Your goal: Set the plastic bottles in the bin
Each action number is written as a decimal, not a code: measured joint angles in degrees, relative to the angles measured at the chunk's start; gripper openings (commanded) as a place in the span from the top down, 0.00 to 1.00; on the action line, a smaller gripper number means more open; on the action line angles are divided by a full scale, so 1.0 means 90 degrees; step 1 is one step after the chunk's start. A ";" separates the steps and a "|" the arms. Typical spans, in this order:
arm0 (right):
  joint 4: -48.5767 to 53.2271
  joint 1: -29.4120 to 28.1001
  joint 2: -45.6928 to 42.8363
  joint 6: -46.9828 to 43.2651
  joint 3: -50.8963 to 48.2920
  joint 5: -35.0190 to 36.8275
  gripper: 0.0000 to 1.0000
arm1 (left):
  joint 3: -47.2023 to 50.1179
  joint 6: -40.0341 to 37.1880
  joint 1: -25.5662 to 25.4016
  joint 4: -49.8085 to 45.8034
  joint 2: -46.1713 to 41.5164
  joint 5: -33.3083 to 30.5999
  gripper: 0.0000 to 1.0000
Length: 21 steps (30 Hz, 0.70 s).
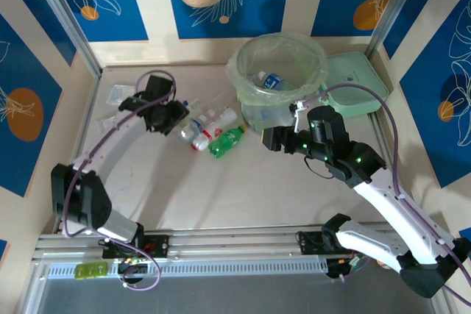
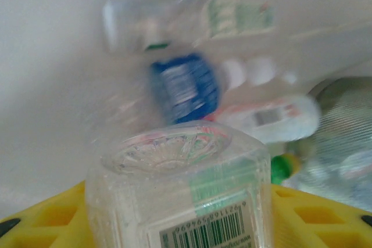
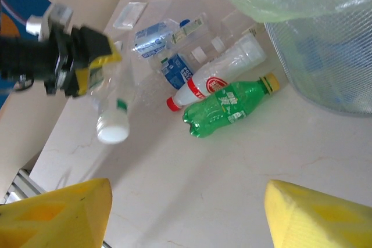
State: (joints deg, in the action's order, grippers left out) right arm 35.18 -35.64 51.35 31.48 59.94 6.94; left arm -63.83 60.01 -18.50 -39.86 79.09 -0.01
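A clear bottle was clamped by the left gripper; the right gripper was spread apart, empty, beside the bin.

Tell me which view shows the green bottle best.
The right wrist view: the green bottle lies whole and sharp there, yellow cap and label plain to see. The top external view shows it whole but small. The left wrist view has a blurred green patch at the right that may be it.
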 measured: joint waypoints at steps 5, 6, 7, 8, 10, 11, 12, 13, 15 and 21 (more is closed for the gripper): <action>-0.0100 -0.0012 -0.0146 0.0117 -0.0328 -0.0185 0.30 | 0.1783 0.0289 -0.0107 0.0233 -0.1035 -0.0032 0.55; -0.0126 -0.0029 -0.0134 0.0138 -0.0386 -0.0211 0.30 | 0.2057 0.0350 -0.0163 0.0304 -0.1061 -0.0046 0.55; -0.0146 -0.0044 -0.0109 0.0160 -0.0430 -0.0231 0.30 | 0.2280 0.0413 -0.0236 0.0386 -0.1059 -0.0058 0.55; -0.0160 -0.0068 -0.0097 0.0180 -0.0464 -0.0240 0.30 | 0.2465 0.0474 -0.0306 0.0457 -0.1061 -0.0063 0.55; -0.0170 -0.0109 -0.0070 0.0182 -0.0510 -0.0257 0.30 | 0.2807 0.0576 -0.0435 0.0576 -0.1081 -0.0102 0.55; -0.0180 -0.0129 -0.0056 0.0185 -0.0515 -0.0255 0.30 | 0.2917 0.0631 -0.0471 0.0585 -0.1081 -0.0134 0.55; -0.0199 -0.0141 -0.0046 0.0185 -0.0520 -0.0255 0.30 | 0.3019 0.0668 -0.0495 0.0605 -0.1081 -0.0168 0.55; -0.0202 -0.0148 -0.0044 0.0182 -0.0522 -0.0255 0.30 | 0.3065 0.0697 -0.0508 0.0651 -0.1098 -0.0172 0.53; -0.0214 -0.0168 -0.0044 0.0182 -0.0525 -0.0253 0.30 | 0.3067 0.0777 -0.0508 0.0731 -0.1110 -0.0214 0.44; -0.0301 -0.0172 -0.0002 0.0182 -0.0554 -0.0245 0.30 | 0.3058 0.1098 -0.0563 0.0636 -0.0935 -0.0240 0.24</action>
State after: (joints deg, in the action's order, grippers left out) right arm 32.47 -37.19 51.33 33.12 54.96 4.73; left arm -36.32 69.89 -23.57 -34.13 70.67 -2.17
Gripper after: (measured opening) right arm 0.699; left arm 0.714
